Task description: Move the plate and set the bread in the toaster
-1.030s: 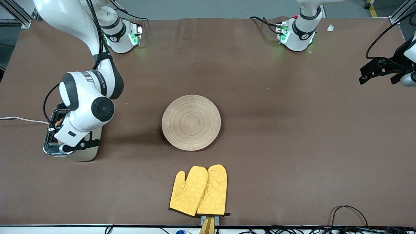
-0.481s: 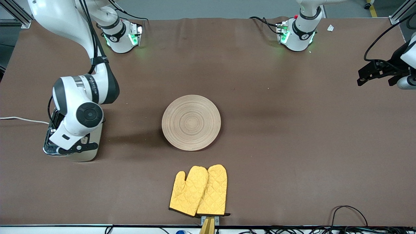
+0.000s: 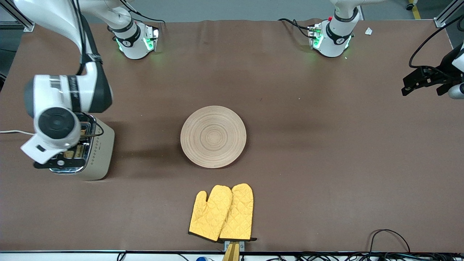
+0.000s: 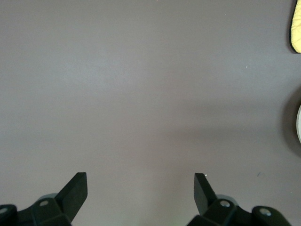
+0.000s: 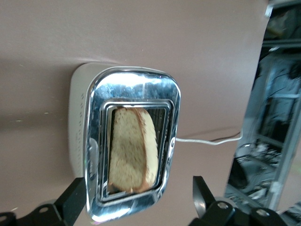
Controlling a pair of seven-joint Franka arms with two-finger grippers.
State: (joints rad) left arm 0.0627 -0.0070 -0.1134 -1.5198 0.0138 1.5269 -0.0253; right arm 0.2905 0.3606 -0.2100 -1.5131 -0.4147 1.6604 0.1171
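Note:
The toaster (image 3: 98, 148) stands near the right arm's end of the table. In the right wrist view its chrome top (image 5: 134, 84) shows, with the bread (image 5: 131, 150) standing in a slot. My right gripper (image 5: 140, 186) is open and empty, up in the air over the toaster, apart from the bread. In the front view its wrist (image 3: 54, 127) hides most of the toaster's top. The plate (image 3: 213, 136) lies bare at the table's middle. My left gripper (image 3: 426, 81) waits open and empty over bare table (image 4: 141, 181) at the left arm's end.
Two yellow oven mitts (image 3: 222, 212) lie nearer to the front camera than the plate. The toaster's white cord (image 3: 18, 132) runs off the table's end and also shows in the right wrist view (image 5: 207, 140). Cables lie along the front edge (image 3: 388, 235).
My right gripper has opened over the toaster, leaving the bread in the slot. The toaster's top is more exposed. The left arm has barely moved.

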